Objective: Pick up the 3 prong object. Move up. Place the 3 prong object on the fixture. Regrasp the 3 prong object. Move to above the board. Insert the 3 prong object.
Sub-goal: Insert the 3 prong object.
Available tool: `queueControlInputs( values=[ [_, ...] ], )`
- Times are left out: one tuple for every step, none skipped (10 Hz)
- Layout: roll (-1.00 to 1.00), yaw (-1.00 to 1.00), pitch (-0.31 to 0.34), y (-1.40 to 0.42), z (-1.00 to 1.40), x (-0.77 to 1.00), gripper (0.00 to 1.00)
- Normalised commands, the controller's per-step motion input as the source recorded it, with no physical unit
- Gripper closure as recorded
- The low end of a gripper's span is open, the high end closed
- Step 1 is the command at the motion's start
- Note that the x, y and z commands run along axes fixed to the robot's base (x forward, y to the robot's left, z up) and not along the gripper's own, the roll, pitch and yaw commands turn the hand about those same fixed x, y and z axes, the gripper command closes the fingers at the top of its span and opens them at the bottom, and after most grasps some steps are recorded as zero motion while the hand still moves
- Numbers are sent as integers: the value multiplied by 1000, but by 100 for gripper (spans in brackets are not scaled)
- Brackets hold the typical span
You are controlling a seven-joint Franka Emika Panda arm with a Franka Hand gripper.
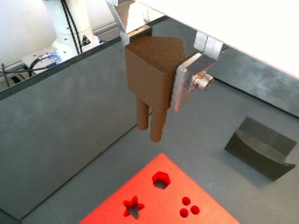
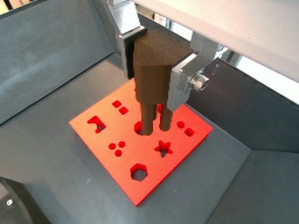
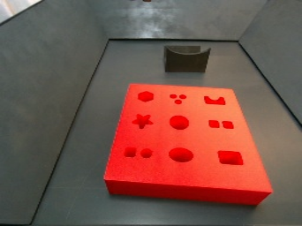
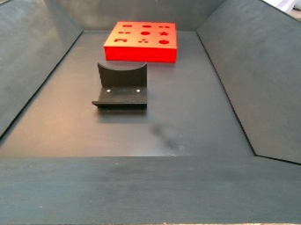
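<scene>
Even overhead light, soft shadows, sharp focus

We see a dark grey bench (image 3: 71, 124) with raised walls around it. Two things lie directly on it: the red board (image 3: 183, 137) and the dark fixture (image 3: 185, 58), well apart. Our hand (image 2: 158, 74) hangs above, clear of the bench, gripping the 3 prong object (image 2: 152, 70).

gripper (image 2: 158, 61) above board (image 2: 105, 144), fixture (image 3: 185, 58) seemingly apart
</scene>
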Motion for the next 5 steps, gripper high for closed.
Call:
queueControlInputs(
  values=[
    [-16, 0, -60, 0, -149, 11, 100],
    [0, -154, -67, 0, -271, 229, 100],
    [0, -520, -27, 0, -240, 423, 100],
    [0, -686, 0, 0, -229, 409, 100],
    [0, -746, -14, 0, -251, 351, 100]
  ],
)
